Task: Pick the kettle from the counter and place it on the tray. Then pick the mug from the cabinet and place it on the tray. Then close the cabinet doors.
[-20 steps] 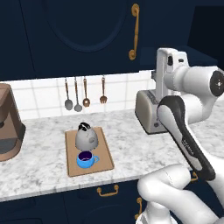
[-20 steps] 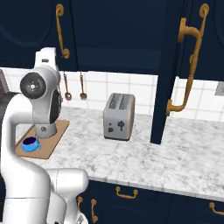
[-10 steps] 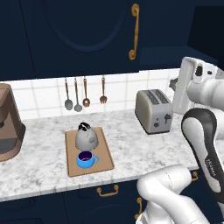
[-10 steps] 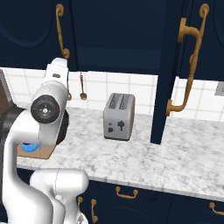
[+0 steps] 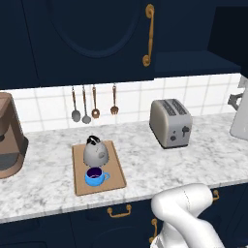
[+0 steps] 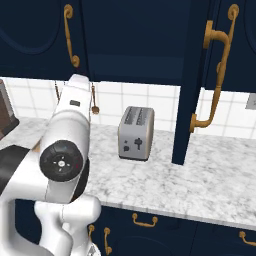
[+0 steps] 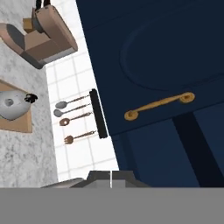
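Marbled counter (image 5: 140, 162) — tray (image 5: 114, 177), toaster (image 5: 169, 122), coffee machine (image 5: 9, 135).

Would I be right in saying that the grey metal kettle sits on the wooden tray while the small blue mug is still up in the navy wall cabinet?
Not quite: the small blue mug already sits on the light-brown wooden tray, just in front of the grey metal kettle, as the left base view shows.
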Robot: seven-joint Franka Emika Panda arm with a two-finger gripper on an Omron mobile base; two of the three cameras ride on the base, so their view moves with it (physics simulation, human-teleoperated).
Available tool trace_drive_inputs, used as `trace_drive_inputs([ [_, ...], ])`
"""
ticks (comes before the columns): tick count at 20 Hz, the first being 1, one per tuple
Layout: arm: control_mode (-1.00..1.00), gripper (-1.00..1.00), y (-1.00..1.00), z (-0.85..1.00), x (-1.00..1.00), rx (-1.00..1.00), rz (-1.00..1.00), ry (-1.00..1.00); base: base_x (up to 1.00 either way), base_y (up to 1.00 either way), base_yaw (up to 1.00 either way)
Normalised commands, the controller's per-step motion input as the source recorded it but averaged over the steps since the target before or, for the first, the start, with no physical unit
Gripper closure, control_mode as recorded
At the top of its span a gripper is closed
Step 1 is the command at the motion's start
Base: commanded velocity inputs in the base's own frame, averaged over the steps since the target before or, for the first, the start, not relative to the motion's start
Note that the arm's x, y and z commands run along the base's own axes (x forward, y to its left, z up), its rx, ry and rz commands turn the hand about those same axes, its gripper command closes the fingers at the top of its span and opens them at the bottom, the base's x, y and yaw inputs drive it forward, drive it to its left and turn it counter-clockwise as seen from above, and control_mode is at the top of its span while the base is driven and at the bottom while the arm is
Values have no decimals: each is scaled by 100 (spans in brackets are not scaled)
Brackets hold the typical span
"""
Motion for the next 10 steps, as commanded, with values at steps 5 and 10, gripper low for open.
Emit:
trace_drive_inputs([
  [5,-100,100,-66,-3,-65,0,0,0,0,0,0],
  [10,-100,100,-63,-11,-53,0,0,-6,0,0,0],
])
